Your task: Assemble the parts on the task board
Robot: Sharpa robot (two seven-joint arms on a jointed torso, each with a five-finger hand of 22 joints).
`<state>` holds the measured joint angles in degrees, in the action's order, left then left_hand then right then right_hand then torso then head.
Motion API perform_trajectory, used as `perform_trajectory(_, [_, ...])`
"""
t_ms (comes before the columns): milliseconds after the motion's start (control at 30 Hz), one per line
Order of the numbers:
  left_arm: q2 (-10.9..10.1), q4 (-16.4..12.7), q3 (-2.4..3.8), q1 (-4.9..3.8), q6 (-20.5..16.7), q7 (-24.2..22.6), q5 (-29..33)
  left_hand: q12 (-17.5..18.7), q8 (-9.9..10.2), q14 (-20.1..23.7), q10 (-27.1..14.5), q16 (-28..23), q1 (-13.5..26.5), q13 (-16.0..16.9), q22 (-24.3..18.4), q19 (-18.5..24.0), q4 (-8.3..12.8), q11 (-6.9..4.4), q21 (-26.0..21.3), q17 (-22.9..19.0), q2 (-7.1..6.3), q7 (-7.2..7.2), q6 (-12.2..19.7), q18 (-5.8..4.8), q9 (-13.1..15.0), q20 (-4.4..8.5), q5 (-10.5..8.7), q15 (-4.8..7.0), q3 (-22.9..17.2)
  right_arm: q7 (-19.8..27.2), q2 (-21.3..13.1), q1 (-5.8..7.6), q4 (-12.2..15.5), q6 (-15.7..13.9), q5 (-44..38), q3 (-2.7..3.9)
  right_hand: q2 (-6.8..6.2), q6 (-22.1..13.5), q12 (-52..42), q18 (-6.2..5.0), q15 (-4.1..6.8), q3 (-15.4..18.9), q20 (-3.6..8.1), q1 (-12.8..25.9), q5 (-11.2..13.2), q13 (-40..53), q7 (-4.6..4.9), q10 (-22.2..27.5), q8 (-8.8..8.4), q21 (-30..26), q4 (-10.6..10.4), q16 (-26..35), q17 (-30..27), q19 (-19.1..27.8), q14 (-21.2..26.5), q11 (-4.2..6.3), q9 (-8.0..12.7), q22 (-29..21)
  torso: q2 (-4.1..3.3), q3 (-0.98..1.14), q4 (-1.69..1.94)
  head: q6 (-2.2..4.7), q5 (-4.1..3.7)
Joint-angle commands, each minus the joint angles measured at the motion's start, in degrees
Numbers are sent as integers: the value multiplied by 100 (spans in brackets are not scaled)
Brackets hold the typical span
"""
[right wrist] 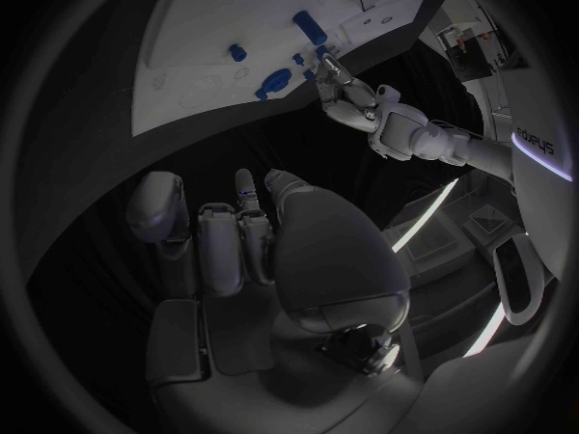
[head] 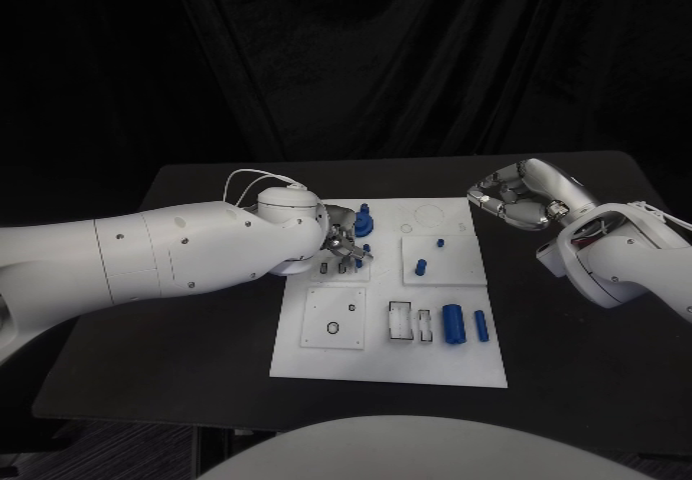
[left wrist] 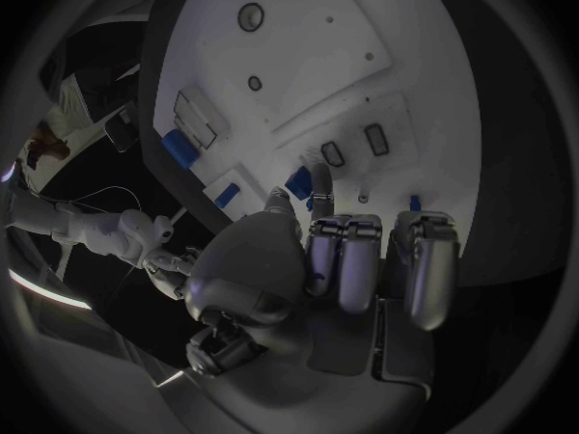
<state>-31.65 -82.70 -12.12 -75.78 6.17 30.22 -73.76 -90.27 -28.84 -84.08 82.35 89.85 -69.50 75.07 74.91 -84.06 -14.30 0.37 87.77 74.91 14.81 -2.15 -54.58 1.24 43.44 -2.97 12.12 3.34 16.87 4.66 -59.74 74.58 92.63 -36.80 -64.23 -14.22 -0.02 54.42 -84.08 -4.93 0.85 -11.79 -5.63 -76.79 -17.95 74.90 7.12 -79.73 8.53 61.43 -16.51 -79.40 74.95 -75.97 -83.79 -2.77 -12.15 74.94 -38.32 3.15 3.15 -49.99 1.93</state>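
The left hand [head: 342, 243] sits over the board's [head: 389, 365] far left corner, fingers curled beside a blue part [head: 365, 220]; whether it grips anything I cannot tell. The right hand [head: 516, 196] hovers off the board, curled, holding nothing.

A white task board [head: 389, 365] is set on a black table [head: 577, 360]. Blue parts [head: 453, 323] are seen on the board, beside dark-outlined slots [head: 400, 324]. Silver is shown on the left hand [head: 343, 243] and right hand [head: 516, 195], white on both arms.
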Motion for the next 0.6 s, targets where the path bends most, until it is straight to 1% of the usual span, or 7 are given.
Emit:
perform_trajectory(33, [10, -14, 5, 19, -127, -94, -2, 27, 48, -592, 765, 15, -53, 1493, 974, -139, 4, -186, -27, 1509, 17, -1, -43, 23, 4, 30, 26, 52, -50, -35, -10, -16, 2, -53, -89, 3, 6, 32, 31, -99, -6, -33, 12, -62, -20, 637, 15, 36, 5, -31, 0, -19, 367, -46, -50, -17, 7, 678, 9, -11, 10, -1, -18])
perform_trajectory(133, [7, -18, 5, 24, -162, -135, -2, 27, 76, -592, 765, 15, -50, 1493, 969, -135, 1, -185, -31, 1509, 21, -4, -41, 25, 3, 31, 35, 53, -64, -37, -10, -16, -3, -50, -91, 3, 6, 32, 31, -99, -6, -33, 12, -62, -20, 637, 15, 36, 5, -31, 0, -19, 367, -46, -50, -17, 7, 678, 8, -17, 13, -1, -18])
perform_trajectory(200, [7, -17, 5, 26, -170, -157, -2, 27, 87, -592, 765, 15, -49, 1493, 962, -129, 0, -184, -34, 1509, 21, -5, -41, 27, 4, 31, 42, 53, -69, -24, -7, -16, -9, -49, -109, 3, 6, 32, 31, -99, -6, -33, 12, -62, -20, 637, 15, 36, 5, -31, 0, -19, 367, -46, -50, -17, 7, 678, 10, -16, 10, -1, -21])
perform_trajectory(333, [15, -7, 5, 30, -169, -188, -1, 27, 116, -592, 765, 15, -50, 1493, 954, -122, 0, -183, -40, 1509, 19, -7, -41, 29, 5, 32, 63, 52, -86, -21, 1, -18, -22, -46, -218, 3, 3, 31, 37, -101, -6, -36, 13, -65, -27, 629, 15, 44, 4, -40, 0, -16, 364, -44, -50, -17, 9, 676, 13, -11, 1, -1, -22])
perform_trajectory(467, [21, 1, 5, 33, -157, -204, -1, 27, 165, -592, 765, 15, -57, 1493, 944, -113, 7, -180, -48, 1509, 11, -10, -50, 32, 11, 32, 109, 51, -117, -23, 14, -32, -38, -34, -286, 3, 0, 30, 41, -102, -6, -39, 13, -69, -34, 622, 16, 51, 3, -48, -1, -14, 361, -43, -49, -17, 10, 674, 16, -7, 1, -1, -19])
perform_trajectory(533, [24, 8, 5, 35, -142, -210, -1, 27, 229, -592, 765, 15, -69, 1493, 941, -110, 18, -180, -53, 1509, -11, -9, -78, 33, 27, 33, 216, 50, -165, -32, 20, -40, -48, -17, -304, 3, -7, 29, 45, -104, -5, -46, 14, -79, -46, 616, 15, 56, 3, -58, 2, -8, 352, -42, -47, -16, 13, 672, 17, -9, 11, -1, -28])
perform_trajectory(600, [28, 14, 5, 37, -137, -224, -1, 27, 252, -592, 765, 15, -72, 1493, 937, -106, 20, -181, -57, 1509, -17, -9, -86, 34, 34, 33, 251, 51, -182, -43, 21, -45, -55, 8, -315, 3, -12, 30, 50, -103, -4, -56, 15, -91, -62, 609, 14, 62, 4, -57, 3, -7, 350, -46, -47, -15, 15, 673, 15, -11, 10, -1, -29])
